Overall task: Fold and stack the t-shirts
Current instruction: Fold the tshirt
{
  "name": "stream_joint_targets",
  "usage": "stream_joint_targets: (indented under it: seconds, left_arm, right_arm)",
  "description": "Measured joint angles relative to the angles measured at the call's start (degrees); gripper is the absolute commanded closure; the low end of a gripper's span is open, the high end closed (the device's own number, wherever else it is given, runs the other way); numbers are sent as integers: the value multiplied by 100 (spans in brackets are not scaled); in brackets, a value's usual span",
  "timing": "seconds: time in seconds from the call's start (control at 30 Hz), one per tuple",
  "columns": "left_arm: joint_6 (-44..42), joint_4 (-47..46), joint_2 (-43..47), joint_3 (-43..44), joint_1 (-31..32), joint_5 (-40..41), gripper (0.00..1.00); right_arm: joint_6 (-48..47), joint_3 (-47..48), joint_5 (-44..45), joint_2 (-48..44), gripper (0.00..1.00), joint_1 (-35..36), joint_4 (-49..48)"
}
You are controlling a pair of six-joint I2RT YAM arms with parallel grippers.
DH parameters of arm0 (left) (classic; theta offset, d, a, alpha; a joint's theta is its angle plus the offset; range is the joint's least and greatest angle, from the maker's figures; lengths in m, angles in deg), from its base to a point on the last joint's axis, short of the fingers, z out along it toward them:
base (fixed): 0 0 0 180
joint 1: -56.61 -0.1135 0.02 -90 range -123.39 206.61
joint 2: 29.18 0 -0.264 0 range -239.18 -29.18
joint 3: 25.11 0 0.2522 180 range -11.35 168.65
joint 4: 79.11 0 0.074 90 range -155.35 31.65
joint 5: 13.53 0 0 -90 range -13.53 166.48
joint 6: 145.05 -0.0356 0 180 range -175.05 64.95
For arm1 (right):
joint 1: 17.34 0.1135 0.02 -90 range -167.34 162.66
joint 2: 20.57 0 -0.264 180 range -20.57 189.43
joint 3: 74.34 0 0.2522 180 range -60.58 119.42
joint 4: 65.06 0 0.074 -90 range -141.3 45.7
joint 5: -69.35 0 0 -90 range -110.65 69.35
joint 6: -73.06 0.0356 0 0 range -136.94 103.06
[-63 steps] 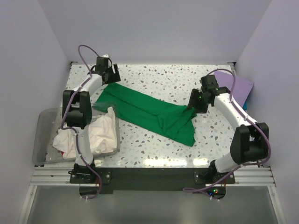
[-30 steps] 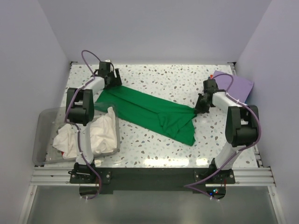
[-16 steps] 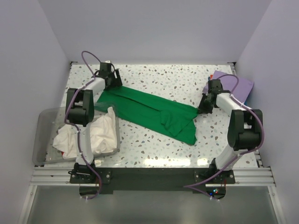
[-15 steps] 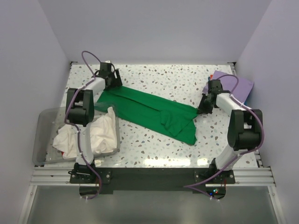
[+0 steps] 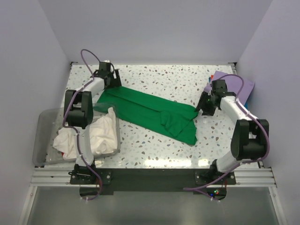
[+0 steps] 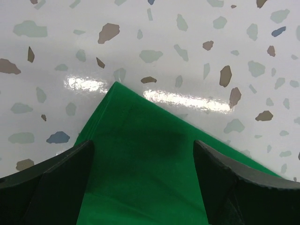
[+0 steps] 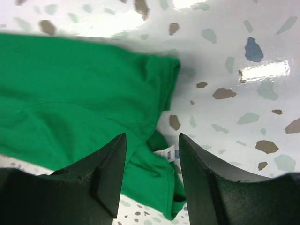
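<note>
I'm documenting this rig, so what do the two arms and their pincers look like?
The left arm and right arm have white tubular links with chunky black joints; a lilac cable loops along each. The left pincer and right pincer have matte black wedge-shaped fingers.

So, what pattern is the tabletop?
The glossy tabletop is white with grey-brown speckles; left wrist view shows it best.
</note>
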Motion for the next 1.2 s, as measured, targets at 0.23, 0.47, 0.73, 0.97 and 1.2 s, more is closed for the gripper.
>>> stream_joint_targets:
  seconds: [0.23,0.47,0.73,0.97,1.2]
  left_arm:
    - [-111,-24,975,-514,101,-28,9]
    - [-219,-407,2149,-1475,1019,-378,18]
    - [-68,-1097,2719,-3239,2173,-1539,22]
    - [531,-1766,2614,-3869,2752,-2205,25]
    - [861,-2076,2103,-3622,3189,-2387,30]
  right_arm:
    - [2,-72,-428,-793,48,389,-20]
    - [271,-688,-732,-907,50,1464,-177]
    - [619,-1585,-866,-909,55,1899,-289]
    - [946,-1864,-894,-901,57,2199,-691]
    - [1071,-1899,-892,-892,59,2269,-916]
